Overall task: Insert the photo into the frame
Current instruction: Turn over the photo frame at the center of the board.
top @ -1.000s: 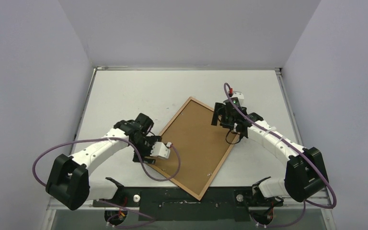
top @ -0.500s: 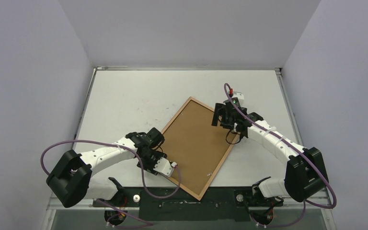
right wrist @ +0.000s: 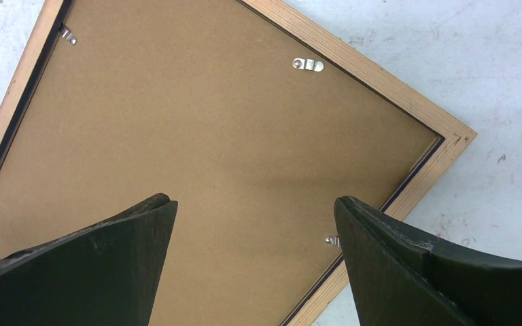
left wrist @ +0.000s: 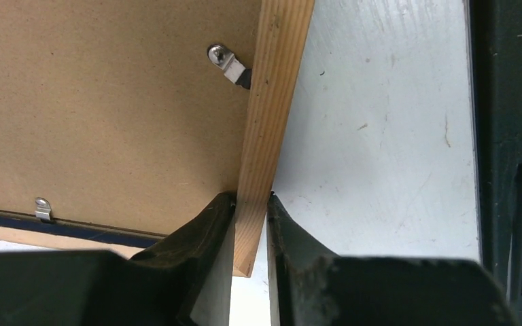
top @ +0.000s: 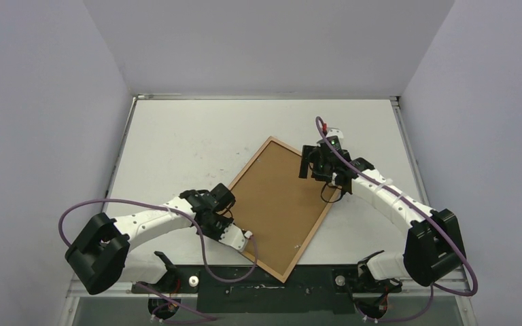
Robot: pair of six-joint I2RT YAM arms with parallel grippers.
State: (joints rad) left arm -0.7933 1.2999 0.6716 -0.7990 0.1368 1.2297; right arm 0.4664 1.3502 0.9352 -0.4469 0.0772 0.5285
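Note:
The frame [top: 250, 161] lies back-up and slanted on the white table, with a brown backing board [top: 279, 204] set in it under small metal clips [left wrist: 228, 64]. The photo is hidden. My left gripper [top: 219, 219] is at the frame's left corner; in the left wrist view it [left wrist: 250, 204] is shut on the light wooden rail [left wrist: 272, 102]. A dark blue strip [left wrist: 75, 227] shows along the adjoining rail. My right gripper [top: 315, 166] hovers open over the board near the frame's right side, and its wrist view shows the jaws [right wrist: 255, 204] wide apart above the board [right wrist: 211, 136], with the frame's corner [right wrist: 448, 136] beyond.
A black strip [left wrist: 510, 136] runs along the table's near edge just beside the left gripper. Grey walls close in the table on the left, back and right. Purple cables loop from both arms.
My left gripper has moved toward the near edge to the frame's left corner and closed on its wooden rail. The right arm and the frame have barely moved.

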